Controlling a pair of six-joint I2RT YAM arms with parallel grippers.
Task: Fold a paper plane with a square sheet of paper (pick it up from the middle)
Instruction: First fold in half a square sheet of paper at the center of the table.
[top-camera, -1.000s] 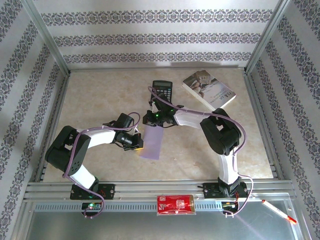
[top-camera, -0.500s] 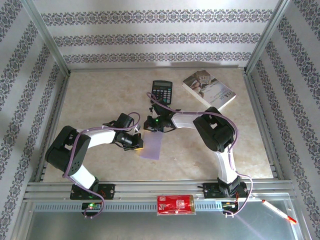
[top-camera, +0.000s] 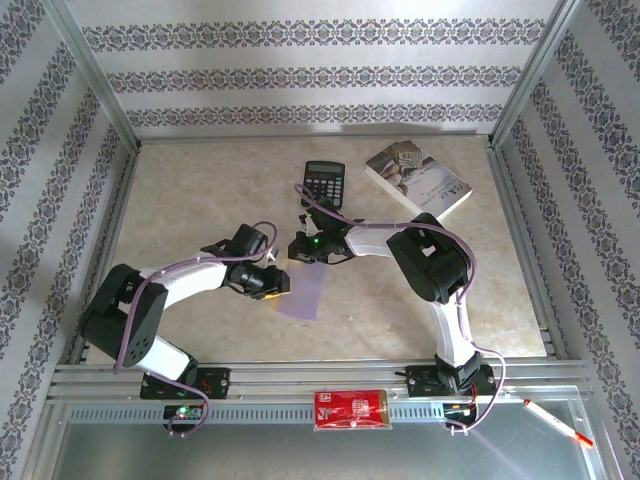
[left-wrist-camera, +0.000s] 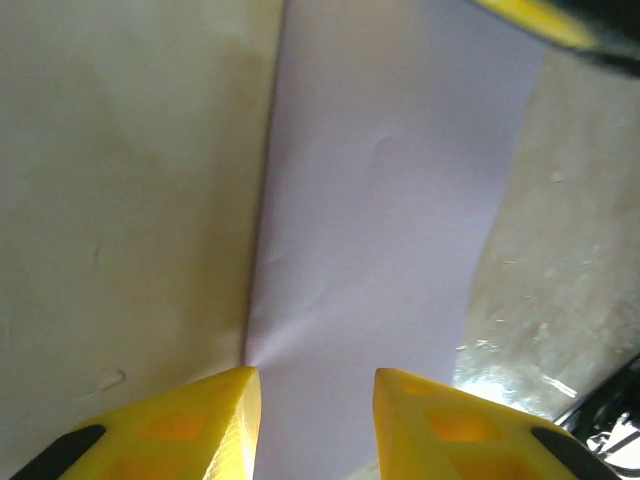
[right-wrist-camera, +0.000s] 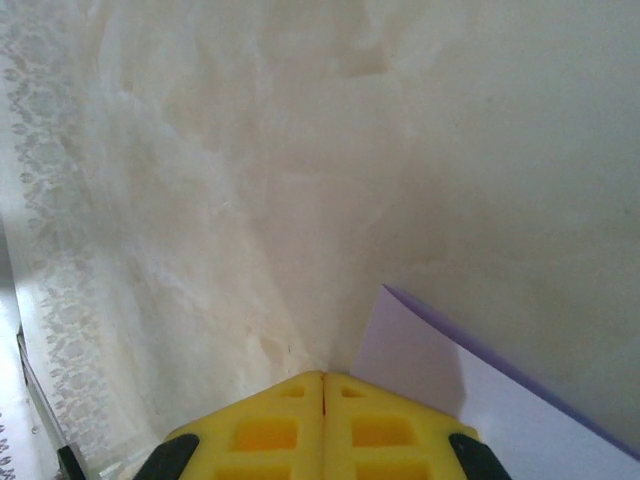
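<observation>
Plainly, the paper (top-camera: 306, 293) lies flat on the table (top-camera: 200, 200) as a narrow folded strip, on the near side of the calculator (top-camera: 324, 182), one short end pointing toward it.

The left claw (top-camera: 283, 284) sits low at the strip's left edge, farther from the calculator than the right claw (top-camera: 303, 253). From the left wrist, its fingers (left-wrist-camera: 200, 425) stand apart with a clear gap and have hold of nothing. The lilac sheet runs on from that gap. The bottom of that view cuts off the fingers, so I cannot tell whether the tips touch the paper. A blurred yellow sliver at its top right corner is hard to make out.

The right claw is at the strip's end nearest the calculator. Its fingers (right-wrist-camera: 380, 432) are pressed together with no gap. A corner of the paper comes out beside them, and whether any of it is nipped between them cannot be told. From above, the claw covers that end.

A book (top-camera: 418, 178) lies just right of the calculator.
</observation>
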